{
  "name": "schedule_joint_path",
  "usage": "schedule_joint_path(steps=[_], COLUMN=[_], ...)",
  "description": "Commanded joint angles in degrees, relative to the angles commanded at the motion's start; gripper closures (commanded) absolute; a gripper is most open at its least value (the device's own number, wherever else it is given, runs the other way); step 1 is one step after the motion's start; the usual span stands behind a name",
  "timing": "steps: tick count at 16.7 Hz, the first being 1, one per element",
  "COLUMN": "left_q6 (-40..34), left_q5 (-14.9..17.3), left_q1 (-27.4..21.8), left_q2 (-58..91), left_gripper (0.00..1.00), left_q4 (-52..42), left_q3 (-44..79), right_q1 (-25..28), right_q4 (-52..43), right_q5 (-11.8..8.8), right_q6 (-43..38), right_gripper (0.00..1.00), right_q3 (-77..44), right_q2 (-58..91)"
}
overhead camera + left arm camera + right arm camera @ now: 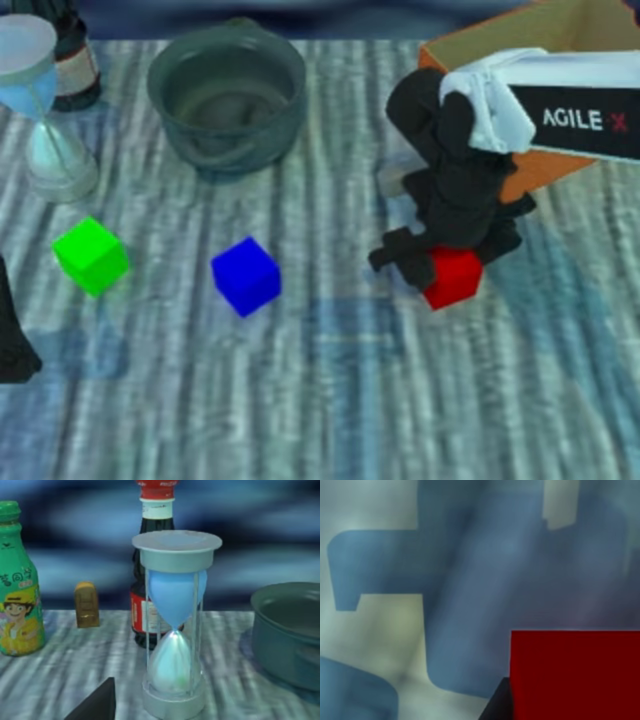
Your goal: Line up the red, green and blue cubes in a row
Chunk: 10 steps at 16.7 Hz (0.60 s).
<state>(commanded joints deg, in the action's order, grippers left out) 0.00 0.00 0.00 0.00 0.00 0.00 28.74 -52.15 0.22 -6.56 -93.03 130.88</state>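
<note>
The red cube (458,280) is at the table's right, held between the black fingers of my right gripper (440,262), which comes down on it from above. In the right wrist view the red cube (575,675) fills one corner with a dark finger (496,705) pressed against its side. The blue cube (246,276) rests near the middle and the green cube (90,256) at the left, both free. My left gripper (12,345) is parked at the left edge, open, with one finger (97,702) showing in its wrist view.
A dark grey pot (228,95) stands at the back centre. An hourglass (45,110) and a dark bottle (75,60) are at the back left. An orange box (520,60) lies under my right arm at the back right. A green bottle (15,580) stands farther back.
</note>
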Motion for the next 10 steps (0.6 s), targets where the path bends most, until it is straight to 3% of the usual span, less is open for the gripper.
schedule_joint_path(steps=[5, 10], left_q6=[0.0, 0.0], left_q5=[0.0, 0.0], left_q1=[0.0, 0.0], left_q2=[0.0, 0.0], left_gripper=[0.0, 0.0], left_q4=[0.0, 0.0], left_q3=[0.0, 0.0], right_q1=[-0.1, 0.2], right_q4=[-1.4, -11.3], right_q5=[0.1, 0.1], right_q6=[0.0, 0.1], right_gripper=[1.0, 1.0], right_q3=[-1.3, -7.6], right_q2=[-1.7, -4.5])
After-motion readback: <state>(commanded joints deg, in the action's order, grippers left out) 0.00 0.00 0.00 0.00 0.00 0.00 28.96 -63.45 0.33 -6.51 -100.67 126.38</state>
